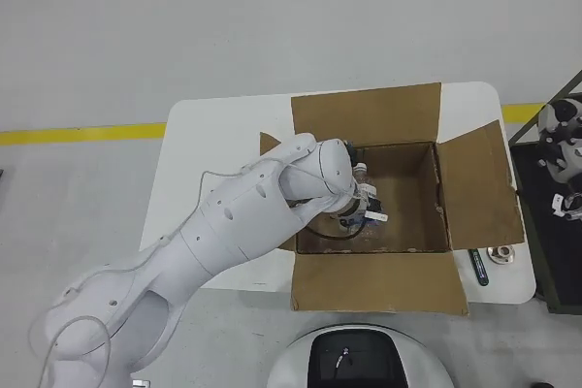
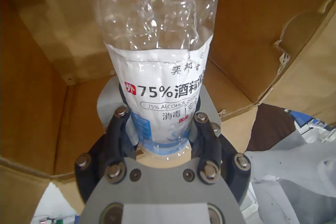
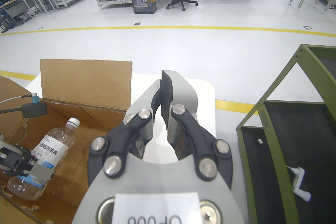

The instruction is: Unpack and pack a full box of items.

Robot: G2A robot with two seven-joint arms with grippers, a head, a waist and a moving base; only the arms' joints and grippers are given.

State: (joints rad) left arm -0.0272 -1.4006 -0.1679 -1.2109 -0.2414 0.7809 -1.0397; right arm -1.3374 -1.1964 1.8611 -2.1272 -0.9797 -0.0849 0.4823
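Note:
An open cardboard box point(image 1: 369, 114) stands on the white table point(image 1: 223, 145). Inside it is a clear plastic bottle point(image 1: 365, 192) with a white label and a white cap. My left gripper point(image 1: 354, 209) is down in the box and shut on the bottle's labelled lower half point(image 2: 157, 25), one finger point(image 2: 119, 128) on each side. From the right wrist view the bottle point(image 3: 52, 149) is tilted, cap up toward the far wall, with the left gripper point(image 3: 31, 170) near its base. My right gripper point(image 3: 164, 93) is shut and holds nothing, off the table's right side by the green rack.
A dark marker point(image 1: 478, 267) and a small metal ring point(image 1: 501, 253) lie on the table right of the box. The green rack point(image 3: 275, 104) with black shelves stands beside the table and carries a white plastic part point(image 3: 299, 183). The box flaps point(image 1: 480, 184) are spread outward.

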